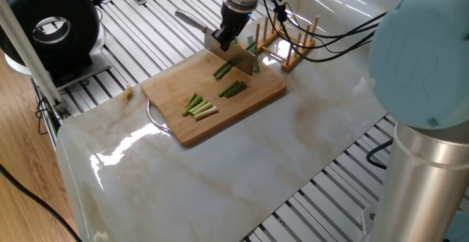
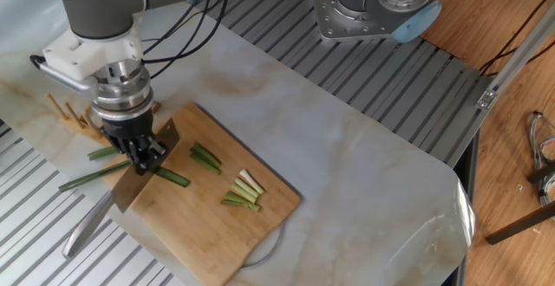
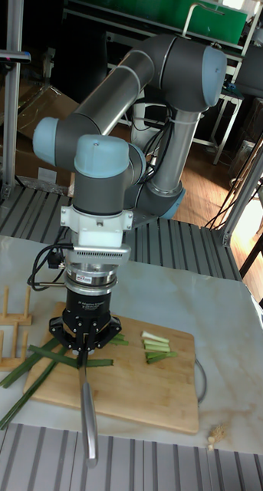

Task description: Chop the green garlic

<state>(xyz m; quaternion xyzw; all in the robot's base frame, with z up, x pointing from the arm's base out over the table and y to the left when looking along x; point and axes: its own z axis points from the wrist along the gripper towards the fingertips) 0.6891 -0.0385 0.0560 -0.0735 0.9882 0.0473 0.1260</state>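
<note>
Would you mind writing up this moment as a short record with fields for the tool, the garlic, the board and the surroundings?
Tool: gripper shut on a knife, blade raised above the board's end.
Uncut part: green garlic stalk lies across the board edge, leaves trailing off it.
Cut pieces: three groups on the board, dark green pieces to pale pieces.
Board: wooden cutting board on a marbled table.
Nearby: wooden peg rack beside the board.
</note>
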